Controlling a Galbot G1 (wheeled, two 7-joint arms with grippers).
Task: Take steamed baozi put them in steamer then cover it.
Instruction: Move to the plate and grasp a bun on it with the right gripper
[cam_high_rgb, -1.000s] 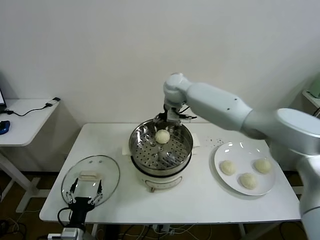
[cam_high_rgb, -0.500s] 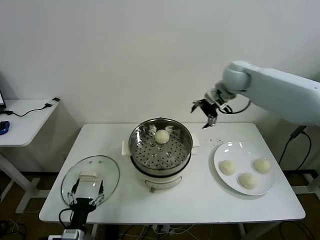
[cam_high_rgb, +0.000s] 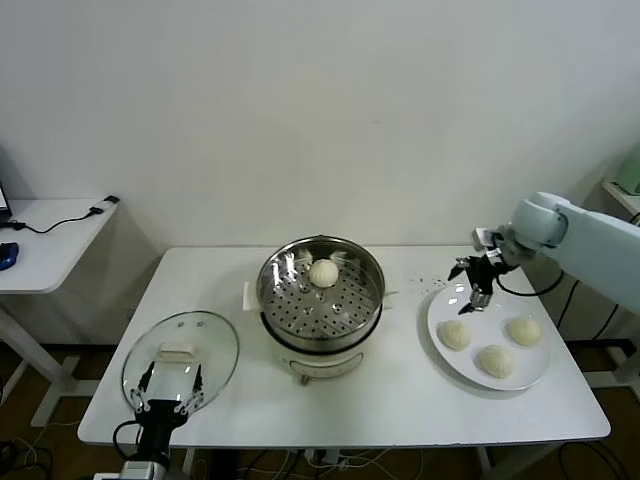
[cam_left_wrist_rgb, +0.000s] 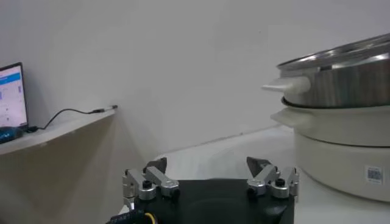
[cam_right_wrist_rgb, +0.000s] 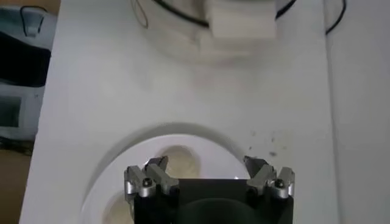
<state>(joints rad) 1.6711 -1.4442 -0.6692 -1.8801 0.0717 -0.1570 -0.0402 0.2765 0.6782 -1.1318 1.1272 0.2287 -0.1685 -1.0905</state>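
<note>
— Looking down at our white table (cam_high_rgb: 400, 400), what do we see?

— We see the steamer (cam_high_rgb: 322, 290) in the middle, shiny and round, sitting on its white pot. One steamed baozi (cam_high_rgb: 323, 272) lies inside it, near the far wall.

— And the other buns?

— Three more baozi (cam_high_rgb: 455, 335) lie on the white plate (cam_high_rgb: 445, 305) at our right side, well apart from the steamer.

— Where is our right gripper (cam_high_rgb: 472, 278)?

— It hangs over the far edge of the plate, above the buns. Its fingers are spread apart and hold nothing. In the right wrist view the two fingertips (cam_right_wrist_rgb: 157, 165) stand wide, with the plate and one bun under them.

— And our left gripper (cam_high_rgb: 168, 388)?

— It waits at the near left edge of the table, well above the cover (cam_high_rgb: 182, 358). Its fingers are apart too, and empty.

— Where is the cover?

— It lies flat on the table, left of the steamer, with its white handle up. The steamer has no lid on it.
</note>
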